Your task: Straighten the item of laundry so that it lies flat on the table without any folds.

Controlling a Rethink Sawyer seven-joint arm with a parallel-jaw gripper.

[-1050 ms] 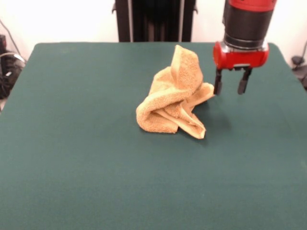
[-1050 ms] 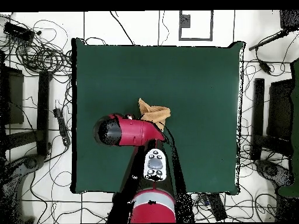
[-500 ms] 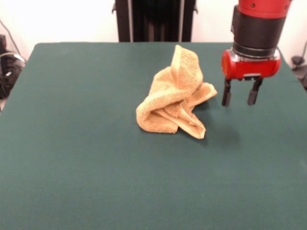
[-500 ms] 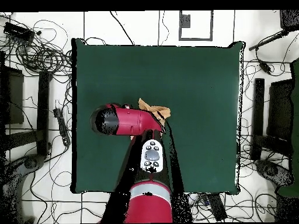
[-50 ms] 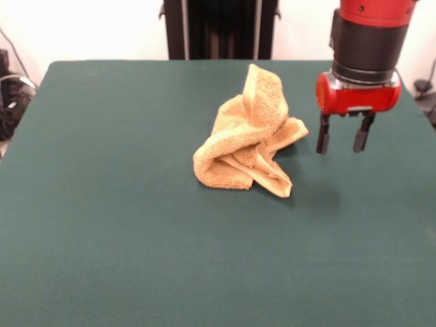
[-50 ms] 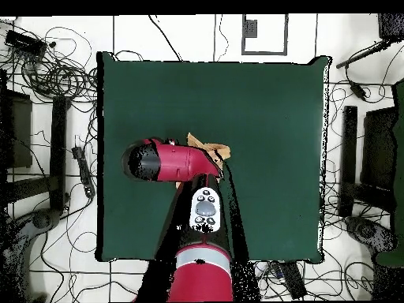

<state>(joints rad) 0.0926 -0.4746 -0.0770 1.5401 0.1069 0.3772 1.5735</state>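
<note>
Surface: I'm looking at the dark green surface (image 5: 122,225), bare apart from one item; cables and stands are lying round it on the floor in the overhead view.
Towel: the golden-orange towel (image 5: 248,133) is sitting near the middle of the surface, bunched into a heap w/ one fold standing up and a flap trailing toward the camera. Def not flat. No tag visible to me.
Claw: the claw (image 5: 338,141) is hanging open, both fingers pointing down, nothing between them. It's just beside the towel's edge on the picture's right in the front view, apart from it, not touching.
Change: over the last sec I'm seeing the claw sliding away from the towel, toward the picture's right, and a bit nearer the camera. In the last half sec it's barely moving. Towel hasn't shifted at all, same heap, same folds.
Overhead: the red arm (image 6: 177,162) is covering most of the towel (image 6: 221,149); a corner and some folds are peeking out past it.
Meaning: I'm reading this as repositioning, not a pull. No grasp is happening, so zero progress on flattening yet.
Next, my guess: I'd be picking a free edge or corner, prob the flap nearest the claw, then dragging outward to open the folds.
Risk: grabbing several layers at once, so the whole heap slides instead of unfolding.
</note>
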